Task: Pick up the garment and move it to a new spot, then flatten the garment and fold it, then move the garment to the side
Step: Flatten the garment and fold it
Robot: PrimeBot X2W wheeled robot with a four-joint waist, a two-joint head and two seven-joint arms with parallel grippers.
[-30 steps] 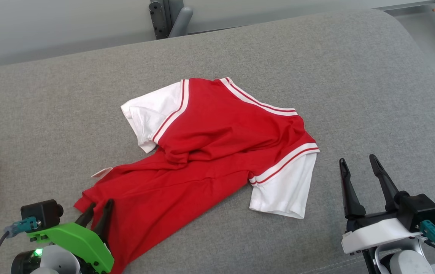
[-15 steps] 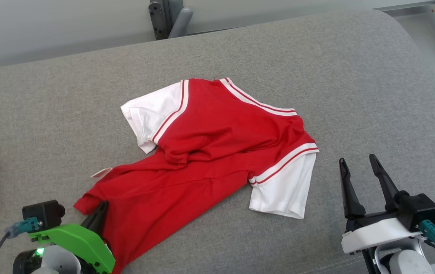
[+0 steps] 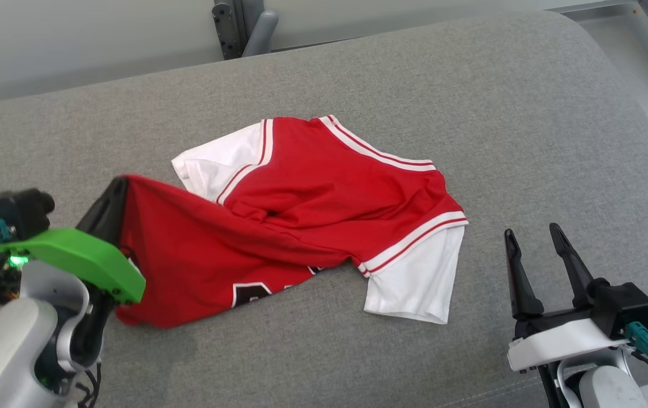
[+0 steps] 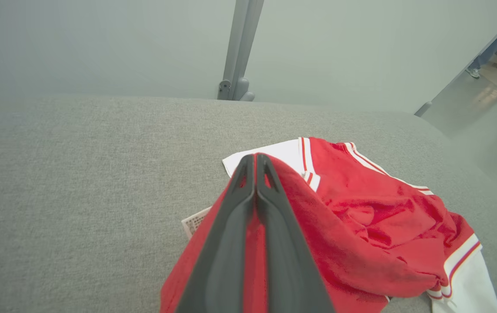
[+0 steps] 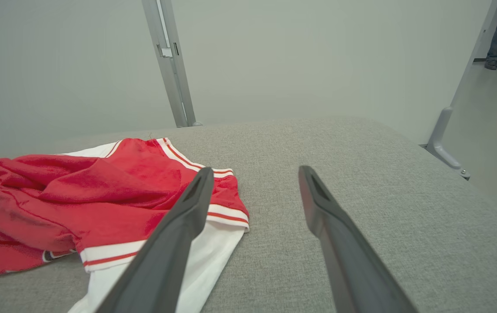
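Head view: L gripper [image 3: 119,185] pinching hem of red garment [image 3: 324,192]; R gripper [image 3: 531,232] spread, nr white sleeve [image 3: 414,283].

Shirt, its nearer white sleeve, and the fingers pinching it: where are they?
shirt [image 3: 329,187], head view, red middle panel.
nearer white sleeve [image 3: 414,277], head view, middle of the sleeve.
left fingers [image 4: 231,243], left wrist view, flat of one dark finger, shut on the shirt.

The left gripper [image 4: 256,157], its two long dark fingers pressed together, pinches a fold of the red knit jersey with white striped sleeves [image 4: 361,226]. The cloth drapes over the fingers and spreads to their right. Just left of the fingers, a white printed tag [image 4: 194,221] peeks out onto the grey woven cushion [image 4: 79,174]. Beyond the tips stands a grey metal post [image 4: 240,48].
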